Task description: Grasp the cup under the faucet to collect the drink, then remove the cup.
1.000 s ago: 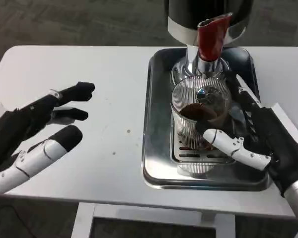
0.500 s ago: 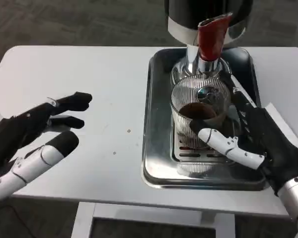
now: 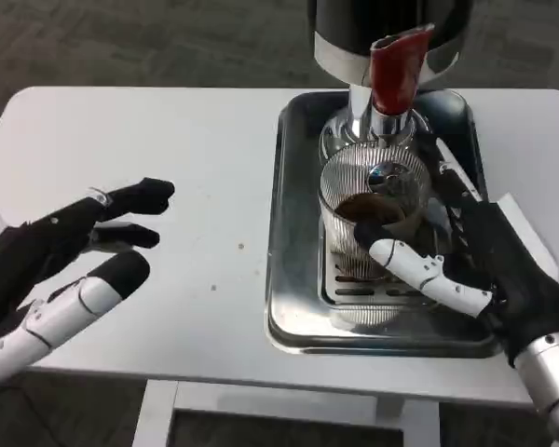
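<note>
**Ribbed cup under the faucet**

The cup is clear ribbed glass, upright, with dark drink in its lower part. It stands on the slotted grate inside the steel tray, directly below the chrome faucet with its red handle. The right robot hand is open around it: a white finger crosses the cup's front low down, dark fingers lie against its right side.

Head-height view down onto table.
</note>
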Motion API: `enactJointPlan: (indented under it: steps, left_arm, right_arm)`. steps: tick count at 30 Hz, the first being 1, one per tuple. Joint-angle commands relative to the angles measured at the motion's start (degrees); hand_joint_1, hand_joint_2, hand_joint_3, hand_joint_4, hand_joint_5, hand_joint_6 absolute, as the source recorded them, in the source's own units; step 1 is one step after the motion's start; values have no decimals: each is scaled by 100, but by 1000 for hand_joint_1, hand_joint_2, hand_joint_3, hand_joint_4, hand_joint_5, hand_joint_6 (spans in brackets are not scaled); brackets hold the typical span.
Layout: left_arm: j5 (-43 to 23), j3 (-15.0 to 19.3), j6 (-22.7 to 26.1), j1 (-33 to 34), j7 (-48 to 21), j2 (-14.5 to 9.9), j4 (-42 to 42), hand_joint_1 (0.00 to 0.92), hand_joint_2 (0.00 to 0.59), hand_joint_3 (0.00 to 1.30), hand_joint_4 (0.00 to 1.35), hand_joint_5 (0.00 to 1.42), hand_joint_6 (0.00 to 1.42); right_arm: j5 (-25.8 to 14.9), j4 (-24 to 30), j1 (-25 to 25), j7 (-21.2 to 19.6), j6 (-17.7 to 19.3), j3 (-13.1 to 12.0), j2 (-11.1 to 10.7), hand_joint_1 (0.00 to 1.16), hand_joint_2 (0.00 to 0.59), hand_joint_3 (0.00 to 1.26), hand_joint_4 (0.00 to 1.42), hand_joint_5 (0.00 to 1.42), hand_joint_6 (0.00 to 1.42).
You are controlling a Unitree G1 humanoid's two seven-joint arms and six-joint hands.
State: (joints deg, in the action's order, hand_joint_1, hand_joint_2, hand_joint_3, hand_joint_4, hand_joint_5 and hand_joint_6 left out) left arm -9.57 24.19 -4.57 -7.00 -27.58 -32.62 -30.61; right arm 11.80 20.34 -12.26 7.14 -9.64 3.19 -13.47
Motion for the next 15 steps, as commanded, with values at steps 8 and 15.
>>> enactJointPlan:
  steps: [8,15]
  left_arm:
    - [-38,122,87,-211,13,-7,-124,94,153,267,227,320,275]
    - [-34,132,123,-267,6,-18,-136,95,153,274,234,328,279]
  right_arm:
    - [162,-37,125,-36,-104,234,99,557,213,0,0,65,184]
    - [216,-69,132,-24,-67,314,118,563,215,0,0,94,216]
